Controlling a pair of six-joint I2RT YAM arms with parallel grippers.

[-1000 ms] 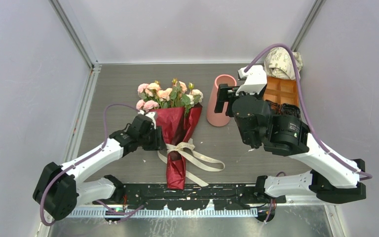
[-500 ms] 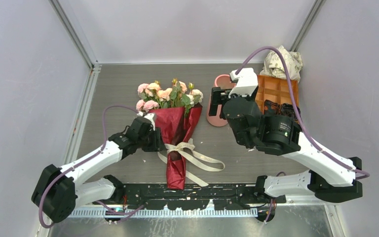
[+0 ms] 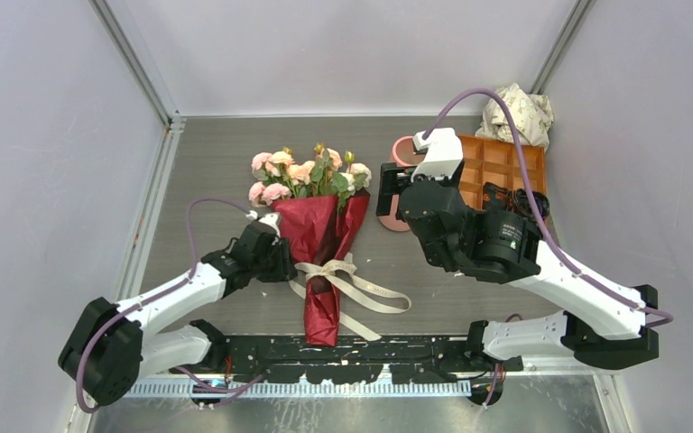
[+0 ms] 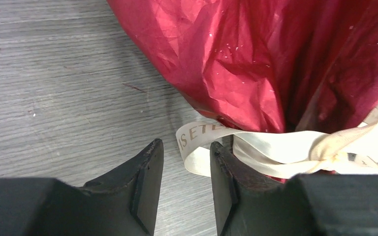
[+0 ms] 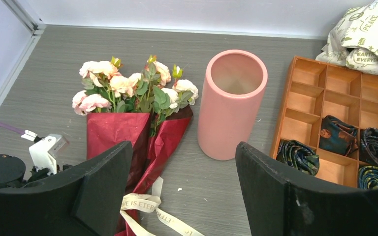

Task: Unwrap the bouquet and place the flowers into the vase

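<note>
Left hand [image 4: 186, 147] half spread, empty, tips at cream ribbon [image 4: 275, 142] of dark-red-paper rose bouquet [image 3: 320, 225] lying on grey table [image 3: 217, 162]. Right hand [image 5: 183, 147] spread wide, empty, near upright pink cylinder vase [image 5: 231, 105].

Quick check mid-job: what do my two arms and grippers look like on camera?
The left arm and right arm are white shells between bulky black joints, each with a purple cable looping to the wrist. The left gripper and right gripper each have two flat, matte-black, wedge-shaped fingers.
</note>
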